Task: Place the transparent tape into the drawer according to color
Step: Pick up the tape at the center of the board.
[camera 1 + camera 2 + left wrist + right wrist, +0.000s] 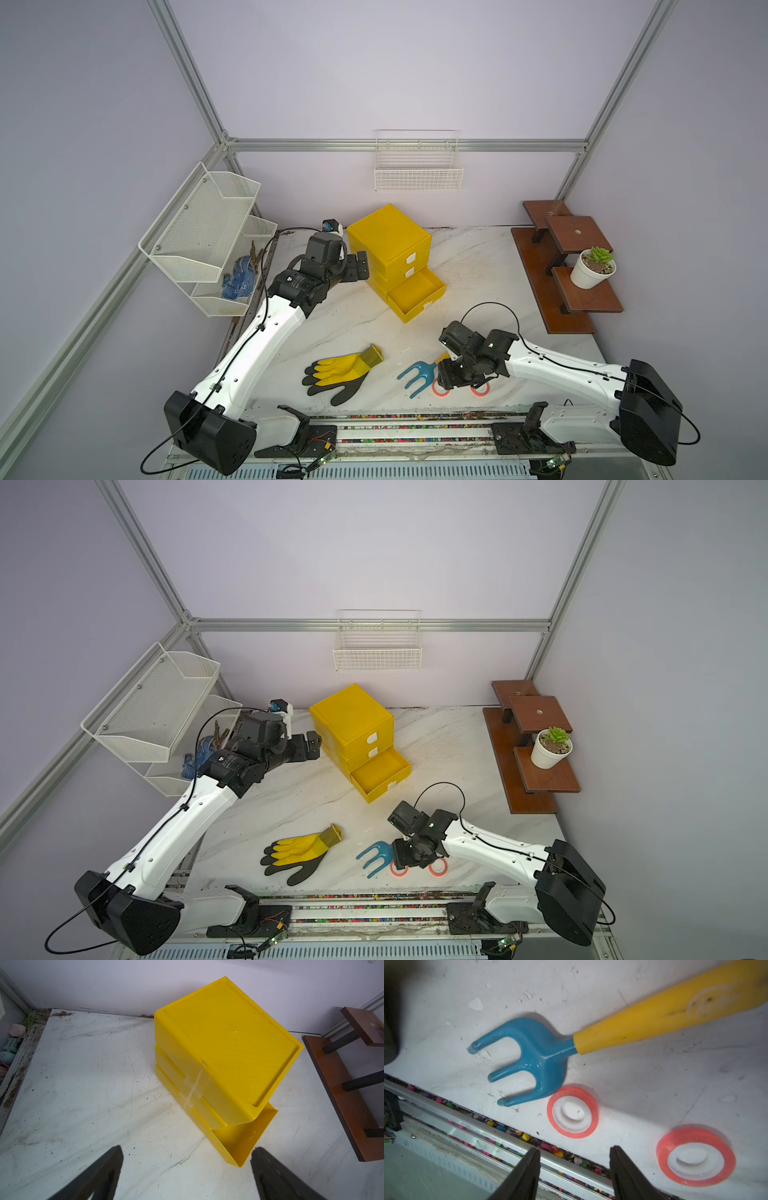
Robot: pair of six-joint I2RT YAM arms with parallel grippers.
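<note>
Red-orange tape roll (572, 1112) lies just ahead of the parted right claw (575, 1148).

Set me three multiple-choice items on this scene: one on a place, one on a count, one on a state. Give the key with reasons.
1. Where does the potted succulent stand?
A. on the wooden shelf
B. in a wire basket
C. on the glove

2. How many red-orange tape rolls lie by the rake?
A. one
B. two
C. four

3. How do the drawers of the yellow cabinet stand?
A. all shut
B. only the bottom drawer pulled out
C. only the top one pulled out

Key:
1 A: in both top views the white pot sits on a lower step of the brown shelf.
2 B: the right wrist view shows two rolls lying flat beside the blue tines.
3 B: the bottom drawer juts forward, while the two above it sit flush.
</note>
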